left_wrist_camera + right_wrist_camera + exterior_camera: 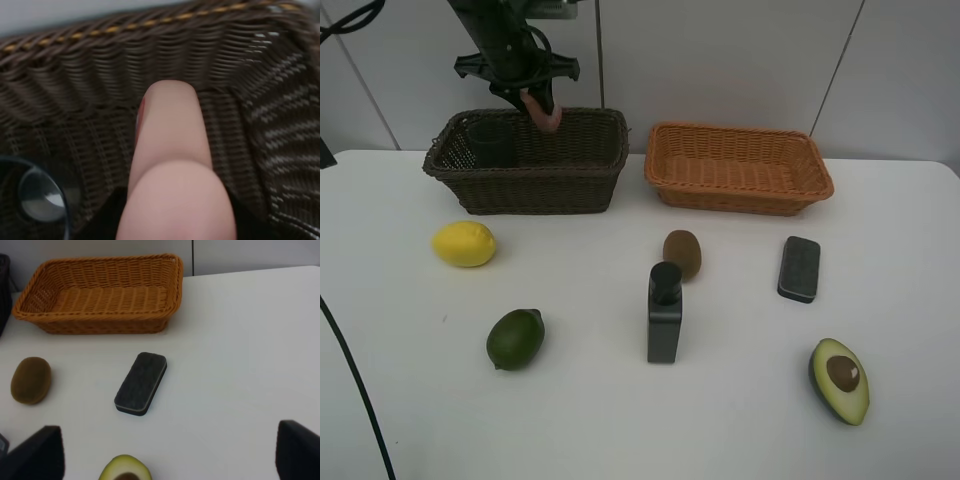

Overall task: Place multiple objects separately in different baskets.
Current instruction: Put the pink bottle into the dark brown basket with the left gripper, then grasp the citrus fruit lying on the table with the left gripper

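1. The left arm [505,45] was recorded reaching down over the dark brown basket [525,185] at the back left of the tabletop [580,420].
2. The left jaws were found closed on the small pink bottle [544,114]. The bottle was held tilted, with its lower end inside the basket's rim near the back wall.
3. In the left wrist view the bottle [170,150] filled the middle of the frame against the woven wall [260,100]. The jaws were largely hidden behind it, and contact with the basket floor could not be determined.
4. The grey translucent cup [492,145] was noted upright in the left end of the same basket, apart from the bottle.
5. The right jaws were seen in the right wrist view only. The fingertips [40,455] stood wide apart, nothing was held, and they hung above the tabletop.
6. The light orange-tan basket [740,190] was placed just to the right of the dark one, and nothing was seen inside it.
7. On the tabletop, well apart from one another, were logged:
   - the yellow lemon [464,244] and dark green lime [515,339] at the left
   - the brown kiwi [682,254] just behind the upright black square bottle [664,315] in the middle
   - the dark rectangular pad [799,268] and halved avocado [840,380], pit upward, at the right
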`<state>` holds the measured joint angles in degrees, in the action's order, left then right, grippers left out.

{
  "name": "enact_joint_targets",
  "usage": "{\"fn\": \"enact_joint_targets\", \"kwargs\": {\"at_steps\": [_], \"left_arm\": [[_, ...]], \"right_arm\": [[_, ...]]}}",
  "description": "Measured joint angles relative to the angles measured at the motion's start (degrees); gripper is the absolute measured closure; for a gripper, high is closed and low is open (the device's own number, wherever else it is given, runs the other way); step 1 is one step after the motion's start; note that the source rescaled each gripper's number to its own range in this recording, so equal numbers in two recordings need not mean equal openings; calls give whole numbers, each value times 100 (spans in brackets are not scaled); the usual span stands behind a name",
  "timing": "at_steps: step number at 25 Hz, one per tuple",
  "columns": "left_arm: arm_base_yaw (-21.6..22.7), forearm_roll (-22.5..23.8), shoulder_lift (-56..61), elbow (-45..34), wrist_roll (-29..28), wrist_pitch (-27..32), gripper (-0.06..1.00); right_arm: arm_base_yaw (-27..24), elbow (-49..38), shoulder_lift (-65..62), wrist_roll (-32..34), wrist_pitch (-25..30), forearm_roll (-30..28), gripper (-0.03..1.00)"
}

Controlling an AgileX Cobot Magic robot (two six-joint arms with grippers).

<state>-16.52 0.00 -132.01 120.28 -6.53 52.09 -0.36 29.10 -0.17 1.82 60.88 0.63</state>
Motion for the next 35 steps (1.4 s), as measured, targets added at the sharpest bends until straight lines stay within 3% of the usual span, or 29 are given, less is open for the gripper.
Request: {"fn": "enact_joint_targets", "kwargs": {"at_steps": [10, 11, 15, 17, 26, 31, 35], "left_arm": [[-82, 232, -101, 0, 122, -134, 89], [-82, 232, -101, 0, 122, -139, 82], [-82, 251, -101, 0, 76, -131, 18], [-82, 251, -101, 0, 56, -77, 4], [-82, 0, -101, 0, -15, 801, -1], [-82, -173, -95, 0, 448, 1584, -1], [-82, -336, -14, 146, 653, 1657, -1]], "right_arm": [[0, 0, 0, 0, 0, 0, -3], [0, 0, 0, 0, 0, 0, -3], [0, 0, 0, 0, 0, 0, -3], [0, 0, 0, 0, 0, 0, -3], [0, 0, 0, 0, 0, 0, -3], [0, 0, 0, 0, 0, 0, -3], [0, 0, 0, 0, 0, 0, -3]]}}
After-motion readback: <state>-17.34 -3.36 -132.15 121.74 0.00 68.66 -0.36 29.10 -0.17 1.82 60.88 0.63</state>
